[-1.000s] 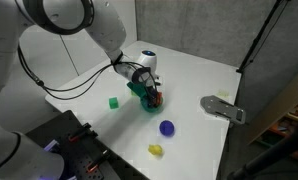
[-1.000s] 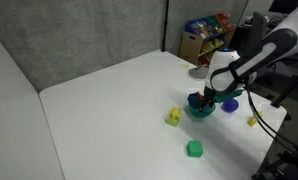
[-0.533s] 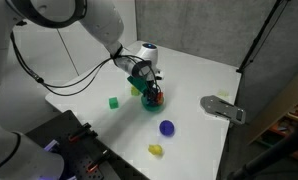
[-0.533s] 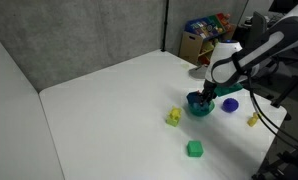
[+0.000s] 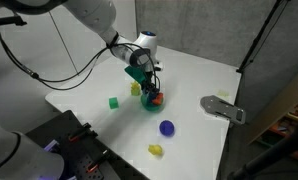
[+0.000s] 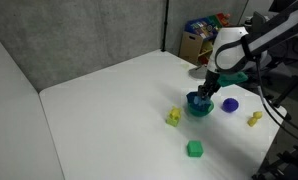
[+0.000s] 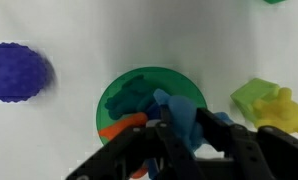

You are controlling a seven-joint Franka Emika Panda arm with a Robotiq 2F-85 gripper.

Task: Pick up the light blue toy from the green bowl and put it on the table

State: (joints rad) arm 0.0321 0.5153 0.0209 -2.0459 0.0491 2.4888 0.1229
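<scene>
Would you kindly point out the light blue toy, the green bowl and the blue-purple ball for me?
light blue toy (image 7: 181,112): wrist view, its pale middle.
green bowl (image 7: 149,73): wrist view, the inner wall near the top rim.
blue-purple ball (image 7: 17,72): wrist view, its bumpy centre.

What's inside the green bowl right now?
The green bowl shows an orange-red toy and a dark green lump. The end effector, gripping the light blue toy, covers the rest.

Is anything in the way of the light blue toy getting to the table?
Only the green bowl right below it. The gripper holds the light blue toy above the bowl; bare table lies beside.
</scene>
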